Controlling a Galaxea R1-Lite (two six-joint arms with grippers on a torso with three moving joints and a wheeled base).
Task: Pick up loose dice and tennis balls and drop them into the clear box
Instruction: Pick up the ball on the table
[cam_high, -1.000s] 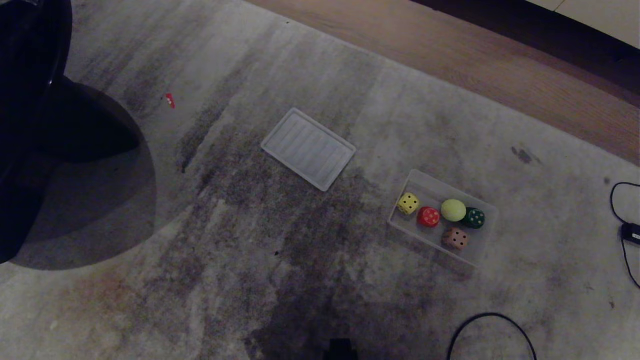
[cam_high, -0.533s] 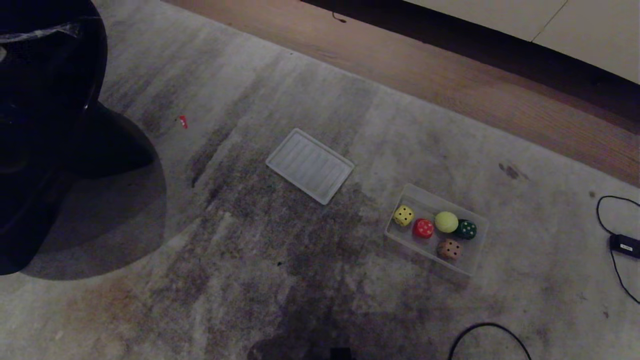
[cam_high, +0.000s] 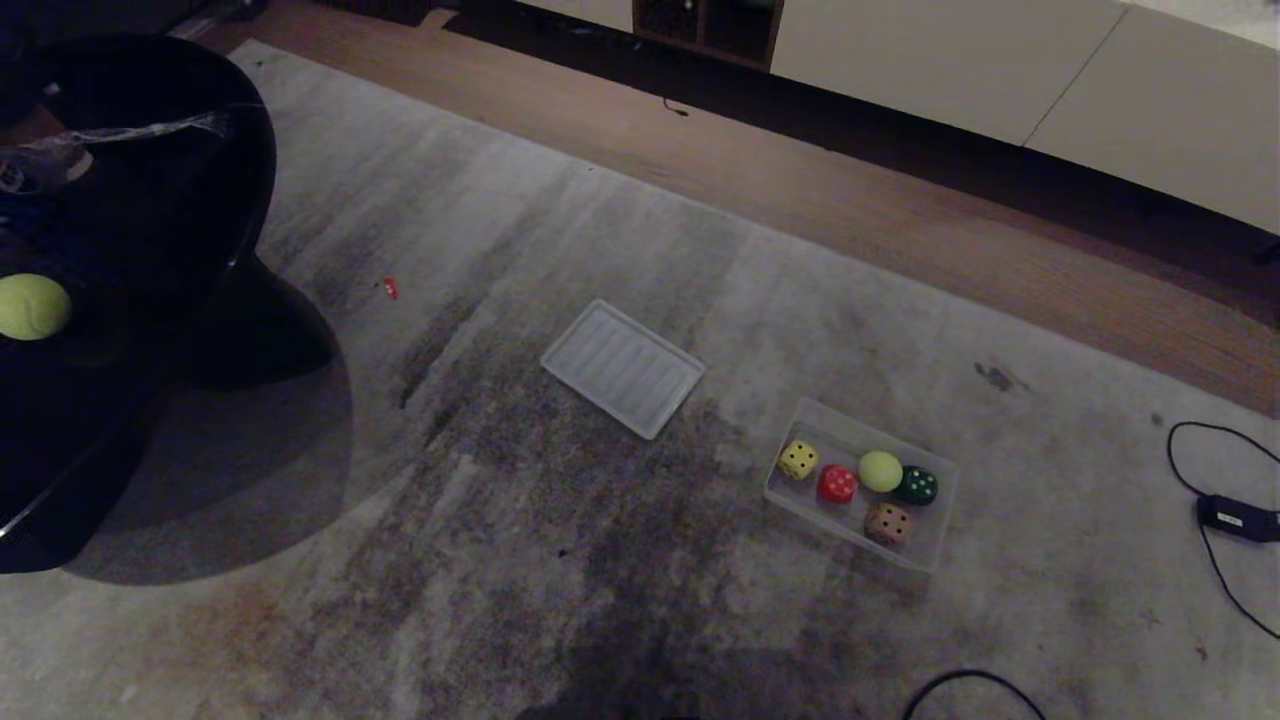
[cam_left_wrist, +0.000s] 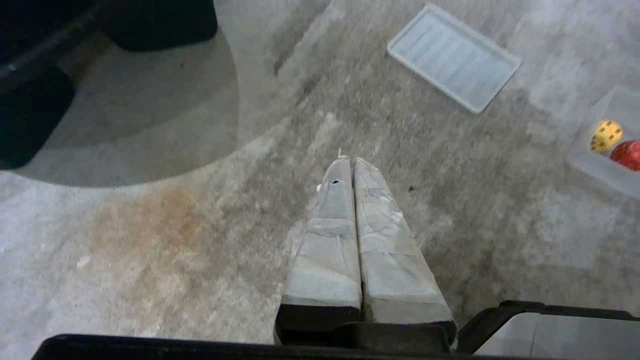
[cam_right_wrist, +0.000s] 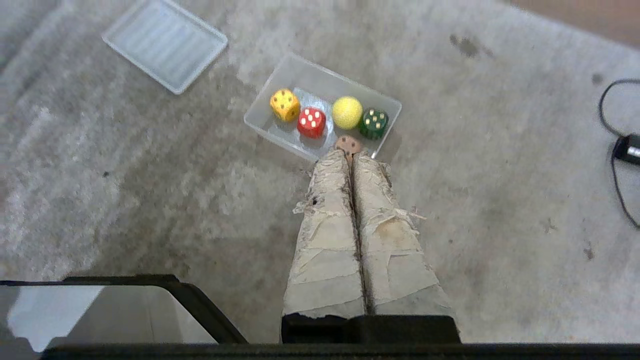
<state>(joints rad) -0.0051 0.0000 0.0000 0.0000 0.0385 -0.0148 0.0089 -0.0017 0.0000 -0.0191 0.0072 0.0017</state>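
On the far left of the head view a dark counter (cam_high: 150, 200) carries one loose tennis ball (cam_high: 32, 306), well apart from the clear box (cam_high: 940, 500). A small red cap (cam_high: 390, 288) lies on the rug (cam_high: 500, 560) between the counter and the box, nearer the counter. A flat ribbed panel (cam_high: 622, 367) rests on the rug near the box, on the counter side of it and a little farther from the robot.

Inside the clear box, reading left to right: the yellow die (cam_high: 798, 460), the red die (cam_high: 837, 484), a second tennis ball (cam_high: 879, 471) and the dark green die (cam_high: 916, 486), with the pinkish-brown die (cam_high: 887, 523) in front of the ball (nearest the robot). Right of the box, a black cable with an adapter (cam_high: 1238, 518) lies on the rug.

The left gripper (cam_left_wrist: 348, 159) hangs above bare rug, its taped fingers pressed together and holding nothing. The right gripper (cam_right_wrist: 351, 154) hangs above the rug just short of the box's near wall, fingers likewise pressed together and empty.
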